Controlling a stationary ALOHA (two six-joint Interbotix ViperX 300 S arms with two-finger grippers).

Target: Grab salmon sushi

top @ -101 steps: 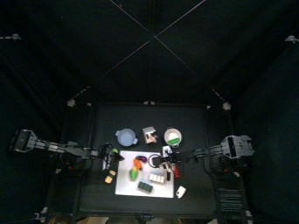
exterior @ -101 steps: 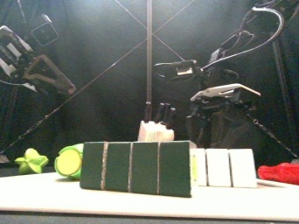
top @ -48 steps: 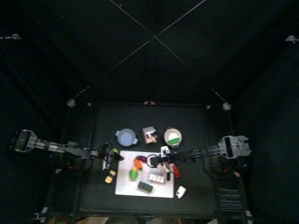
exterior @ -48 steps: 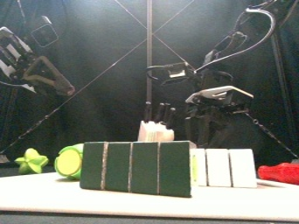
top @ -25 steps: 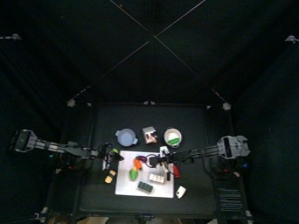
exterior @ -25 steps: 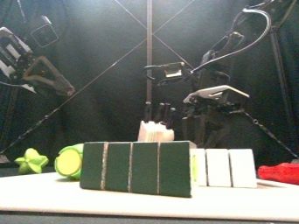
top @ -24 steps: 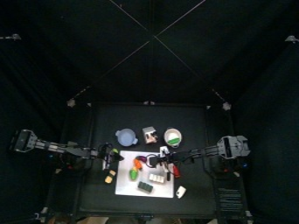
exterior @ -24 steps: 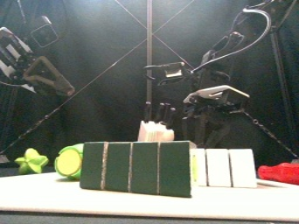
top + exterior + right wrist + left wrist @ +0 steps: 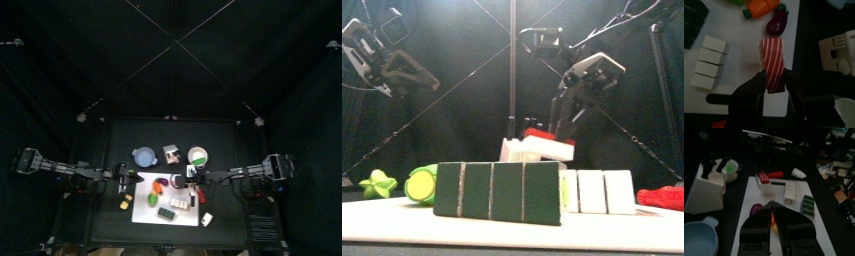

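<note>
Right wrist, left wrist and front views show the right end effector (image 9: 773,84) clamping the red-striped salmon sushi (image 9: 773,62).

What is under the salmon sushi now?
The salmon sushi hangs in the right tool above the white mat. The mat directly beneath it is hidden by the sushi.

Salmon sushi (image 9: 773,57) between the right end effector (image 9: 773,82) jaws: smooth plastic, red-and-white striped top, faint sheen. Board (image 9: 737,60) below it: matt white, smooth. Aubergine (image 9: 778,22) beyond the sushi: glossy purple plastic. Bowl (image 9: 699,230) beside the left end effector (image 9: 773,220): smooth blue plastic.
</note>
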